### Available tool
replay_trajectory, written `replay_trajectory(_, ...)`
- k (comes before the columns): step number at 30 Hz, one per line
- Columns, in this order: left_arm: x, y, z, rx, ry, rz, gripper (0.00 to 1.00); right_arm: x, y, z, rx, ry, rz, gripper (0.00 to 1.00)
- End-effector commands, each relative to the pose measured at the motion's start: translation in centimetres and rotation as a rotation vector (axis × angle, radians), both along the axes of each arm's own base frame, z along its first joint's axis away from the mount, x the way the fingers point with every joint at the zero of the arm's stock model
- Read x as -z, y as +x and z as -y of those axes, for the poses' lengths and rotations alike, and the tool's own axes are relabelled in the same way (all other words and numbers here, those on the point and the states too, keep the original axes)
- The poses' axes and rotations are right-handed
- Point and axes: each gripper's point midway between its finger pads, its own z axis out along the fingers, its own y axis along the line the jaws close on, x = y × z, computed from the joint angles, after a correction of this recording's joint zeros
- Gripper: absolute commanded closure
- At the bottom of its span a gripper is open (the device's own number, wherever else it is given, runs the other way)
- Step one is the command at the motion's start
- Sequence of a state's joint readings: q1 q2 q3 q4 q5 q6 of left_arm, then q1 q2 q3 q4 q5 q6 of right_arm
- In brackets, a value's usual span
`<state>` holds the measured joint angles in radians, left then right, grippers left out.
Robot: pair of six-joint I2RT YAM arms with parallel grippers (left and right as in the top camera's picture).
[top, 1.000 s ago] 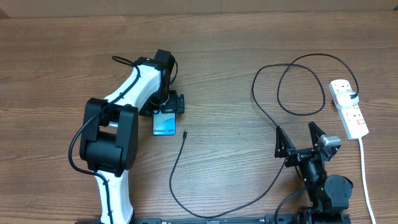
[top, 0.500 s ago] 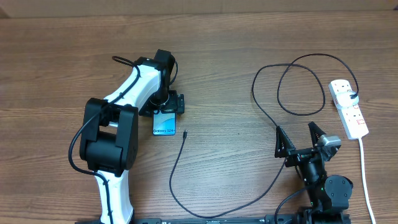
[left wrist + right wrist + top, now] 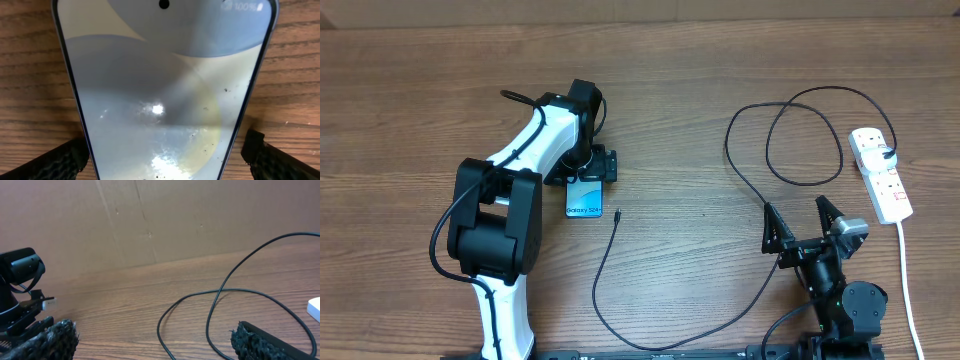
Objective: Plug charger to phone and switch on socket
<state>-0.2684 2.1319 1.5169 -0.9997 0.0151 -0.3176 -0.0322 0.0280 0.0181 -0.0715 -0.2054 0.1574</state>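
phone (image 3: 160, 95): flat on surface (image 3: 30, 65), between left fingers (image 3: 55, 160); wide, not gripping
right fingers (image 3: 250, 342): wide, empty

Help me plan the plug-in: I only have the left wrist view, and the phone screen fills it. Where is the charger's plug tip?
Observer: The plug tip lies on the table just right of the phone's near corner, not touching it.
Operator: Is the right pincer holding the cable?
Observer: No. The right pincer is open and empty; the charger cable only passes close by it.
Operator: And the socket?
Observer: The socket lies at the far right, beyond the right pincer, with a white plug in it.
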Motion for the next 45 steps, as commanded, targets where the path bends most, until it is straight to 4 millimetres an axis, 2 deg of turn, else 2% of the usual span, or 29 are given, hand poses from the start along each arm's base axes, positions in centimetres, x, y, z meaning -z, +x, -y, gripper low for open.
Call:
replay_trajectory(1,0.4,-0.3,-0.3,0.015,0.023,0.007,0.00,0.3,0.0,0.1,0.005,0.001,0.000,0.00)
replay_trajectory(7,-3.0,0.8,0.3,0.013,-0.022,0.100,0.00,0.3,0.0,0.1,0.005,0.001,0.000,0.00)
replay_trajectory(10,-3.8,0.8,0.3,0.012,-0.024,0.114,0.00,0.3,0.0,0.1,0.005,0.001,0.000,0.00)
replay_trajectory(18,-2.7,-0.3,0.0,-0.014,-0.008,0.070,0.00,0.3,0.0,0.1,0.005,0.002,0.000,0.00)
replay_trajectory(22,-1.3,-1.0,-0.5,-0.024,0.010,0.061,0.00,0.3,0.0,0.1,0.005,0.001,0.000,0.00)
replay_trajectory(27,0.3,-0.9,-0.6,-0.026,0.002,0.093,0.00,0.3,0.0,0.1,0.005,0.001,0.000,0.00)
replay_trajectory(37,0.4,-0.3,-1.0,-0.016,0.030,0.123,0.00,0.3,0.0,0.1,0.005,0.001,0.000,0.00)
replay_trajectory(41,0.4,-0.5,-1.0,-0.013,0.033,0.117,0.09,0.3,0.0,0.1,0.005,0.001,0.000,0.00)
replay_trajectory(45,0.5,-1.3,-0.7,-0.012,0.014,0.083,0.13,0.3,0.0,0.1,0.005,0.001,0.000,0.00)
